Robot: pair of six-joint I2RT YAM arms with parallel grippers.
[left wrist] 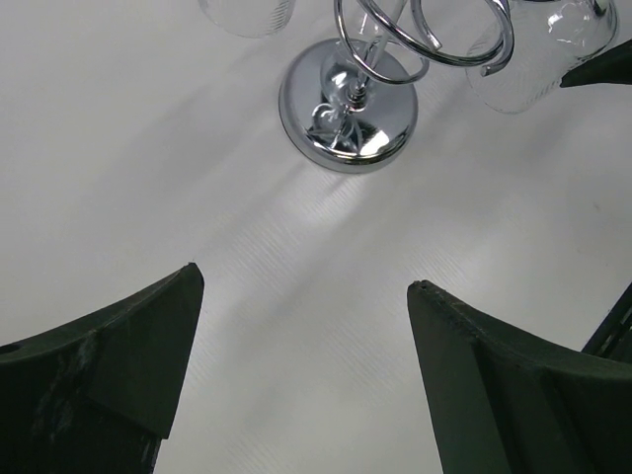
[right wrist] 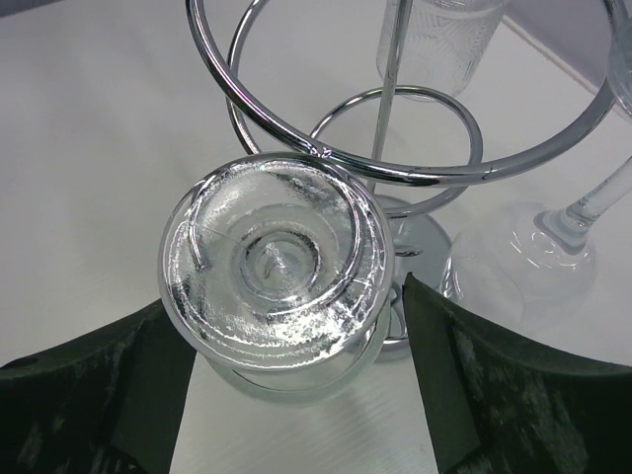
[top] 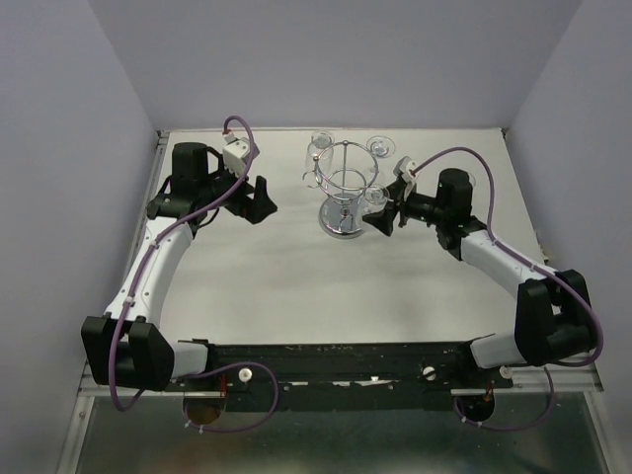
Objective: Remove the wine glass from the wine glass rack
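Observation:
The chrome wine glass rack (top: 343, 194) stands on its round mirrored base mid-table, with several clear wine glasses hanging upside down from its hooks. My right gripper (top: 381, 219) is open at the rack's right side. In the right wrist view its fingers (right wrist: 494, 385) flank one hanging wine glass (right wrist: 276, 262), whose round foot sits on a hook under the rack's ring (right wrist: 395, 168). There is a gap at the right finger. My left gripper (top: 261, 201) is open and empty, left of the rack. Its wrist view shows the rack's base (left wrist: 348, 118) ahead.
Other hanging glasses show at the back of the rack (top: 321, 148) (top: 380, 148), and one (right wrist: 538, 262) sits close to the right of the flanked glass. White walls enclose the table on three sides. The arm bases sit at the near edge.

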